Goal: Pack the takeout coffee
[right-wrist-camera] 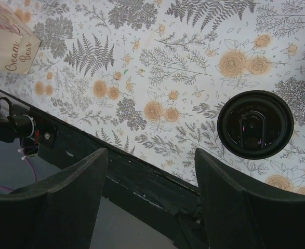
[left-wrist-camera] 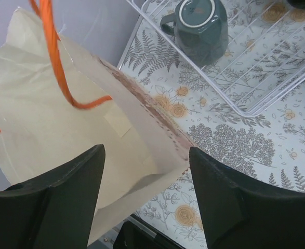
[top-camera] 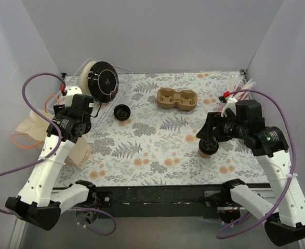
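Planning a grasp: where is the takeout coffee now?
Top view: the takeout coffee stands right of centre on the table, nearer the front edge than the cup carrier.

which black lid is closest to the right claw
The one on the takeout coffee, beside the right claw; the other black lid sits across by the wire rack.

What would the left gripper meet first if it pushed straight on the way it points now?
The cream paper bag with orange handles. It fills most of the gap in the open left gripper, so its paper would likely be touched before the floral tablecloth, though depth is unclear.
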